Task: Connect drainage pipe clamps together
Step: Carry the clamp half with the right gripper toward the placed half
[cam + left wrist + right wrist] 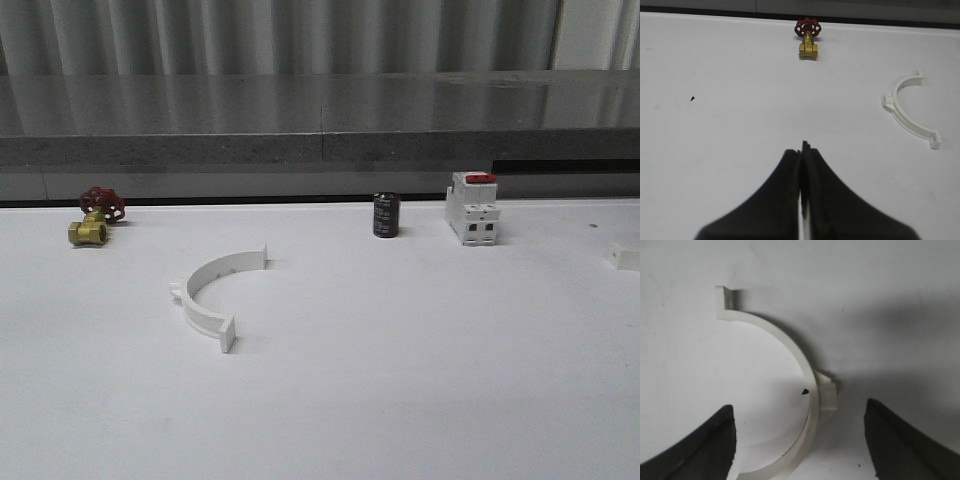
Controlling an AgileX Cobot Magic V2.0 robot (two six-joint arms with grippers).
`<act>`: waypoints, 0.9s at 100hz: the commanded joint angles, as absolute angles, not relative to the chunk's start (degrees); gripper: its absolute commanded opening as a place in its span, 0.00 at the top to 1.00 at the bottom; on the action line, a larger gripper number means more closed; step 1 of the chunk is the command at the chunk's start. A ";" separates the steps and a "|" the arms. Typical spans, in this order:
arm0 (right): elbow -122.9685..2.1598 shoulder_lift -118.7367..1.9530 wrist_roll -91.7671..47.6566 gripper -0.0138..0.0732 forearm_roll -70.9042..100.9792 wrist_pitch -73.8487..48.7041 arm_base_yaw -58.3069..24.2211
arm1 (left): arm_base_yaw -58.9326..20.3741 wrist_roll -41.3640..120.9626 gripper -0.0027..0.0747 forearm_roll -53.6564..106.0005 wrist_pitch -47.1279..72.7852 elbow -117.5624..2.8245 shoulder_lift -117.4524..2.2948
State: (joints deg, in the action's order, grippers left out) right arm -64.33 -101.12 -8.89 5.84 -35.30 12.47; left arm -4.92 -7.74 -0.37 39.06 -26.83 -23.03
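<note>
One white half-ring drainage pipe clamp [193, 297] lies flat on the white table, left of centre, its open side facing right. The left wrist view shows this clamp [896, 107] off to one side of my left gripper [801, 148], which is shut and empty over bare table. A second drainage pipe clamp [795, 347] lies on the table in the right wrist view. My right gripper [799, 405] is open above it, with the band and its small middle tab between the spread fingers and touching neither. A small white piece [627, 260] shows at the table's right edge.
A brass valve with a red handwheel [95, 218] sits at the back left and also appears in the left wrist view [807, 40]. A black cylinder [386, 215] and a white breaker with a red top [473, 208] stand at the back. A grey ledge runs behind the table.
</note>
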 commanded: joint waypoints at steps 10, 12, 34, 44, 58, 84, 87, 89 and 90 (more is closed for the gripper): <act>-68.27 -103.85 -11.09 0.22 6.23 -33.36 12.93 | -4.84 -8.12 0.99 0.00 35.39 -28.29 -23.47; -68.48 -104.23 -11.16 0.22 6.23 -33.29 12.93 | -4.84 -8.12 0.99 0.00 35.39 -28.29 -23.47; -68.79 -105.67 -11.80 0.22 6.23 -32.31 12.93 | -4.84 -8.12 0.99 0.00 35.39 -28.29 -23.47; -68.79 -105.67 -11.80 0.22 6.23 -32.08 12.93 | -4.84 -8.12 0.99 0.00 35.39 -28.29 -23.47; -68.79 -105.67 -11.80 0.22 6.23 -32.35 12.93 | -4.84 -8.12 0.99 0.00 35.39 -28.29 -23.47; -68.79 -106.64 -11.80 0.30 6.51 -34.76 12.93 | -4.84 -8.12 0.99 0.00 35.39 -28.29 -23.47; -68.79 -106.70 -11.80 0.30 6.57 -35.10 12.93 | -4.84 -8.12 0.99 0.00 35.39 -28.29 -23.47; -68.79 -106.75 -11.80 0.30 6.63 -35.37 12.93 | -4.84 -8.12 0.99 0.00 35.39 -28.29 -23.47; -68.79 -106.75 -11.80 0.30 6.63 -35.41 12.93 | -4.84 -8.12 0.99 0.00 35.39 -28.29 -23.47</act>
